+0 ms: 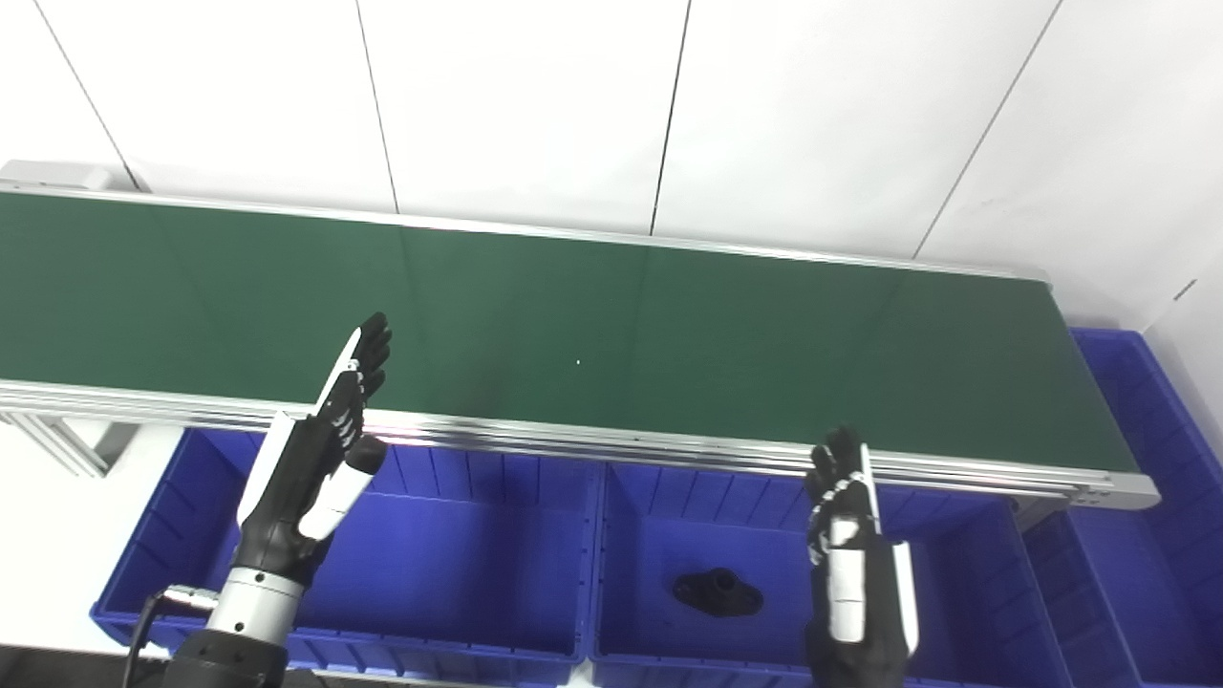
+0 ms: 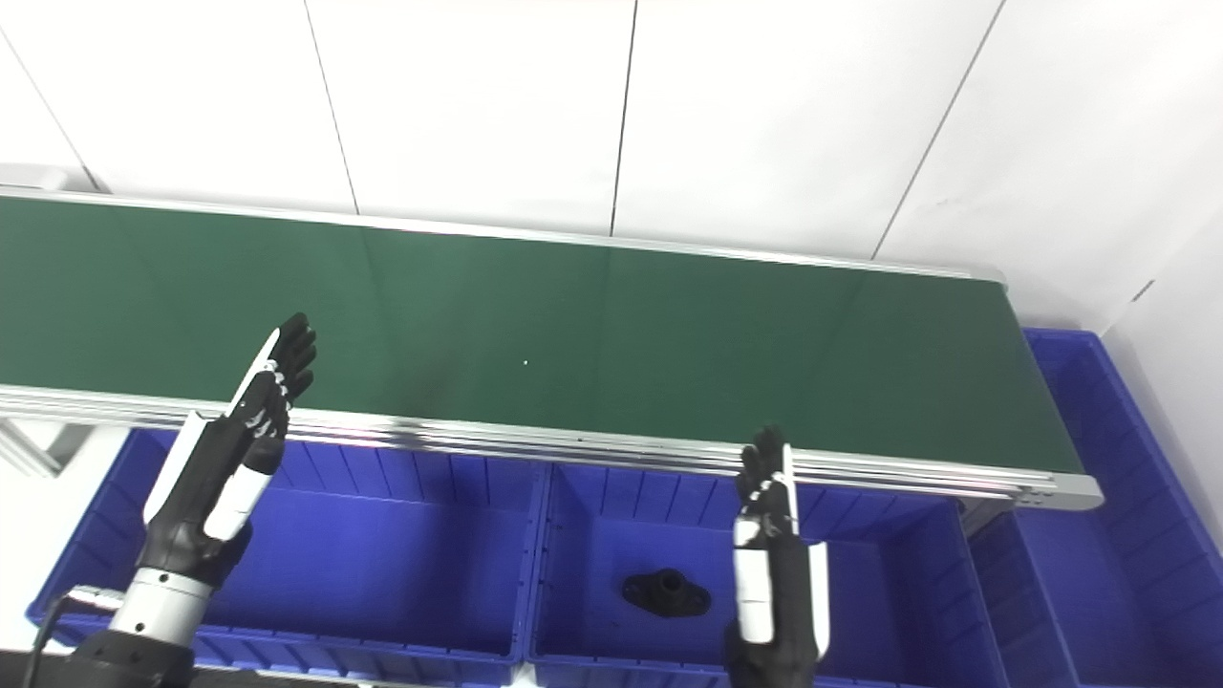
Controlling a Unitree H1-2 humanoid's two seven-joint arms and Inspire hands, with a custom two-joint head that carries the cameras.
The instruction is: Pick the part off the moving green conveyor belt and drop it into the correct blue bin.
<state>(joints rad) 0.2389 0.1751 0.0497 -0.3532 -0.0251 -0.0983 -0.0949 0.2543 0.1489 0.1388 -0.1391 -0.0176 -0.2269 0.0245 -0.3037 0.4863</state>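
The green conveyor belt [image 1: 592,325] runs across the view and carries no part. A black flanged part [image 1: 718,591] lies on the floor of the middle blue bin [image 1: 650,497]. My left hand [image 1: 320,449] is open and empty, fingers straight, raised over the left blue bin [image 1: 459,564] with its fingertips above the belt's near rail. My right hand [image 1: 855,554] is open and empty, fingers straight up, over the middle bin just right of the black part.
A third blue bin [image 1: 1147,497] stands at the right past the belt's end. The belt's aluminium rail [image 1: 611,441] runs between my hands and the belt. A white panelled wall stands behind.
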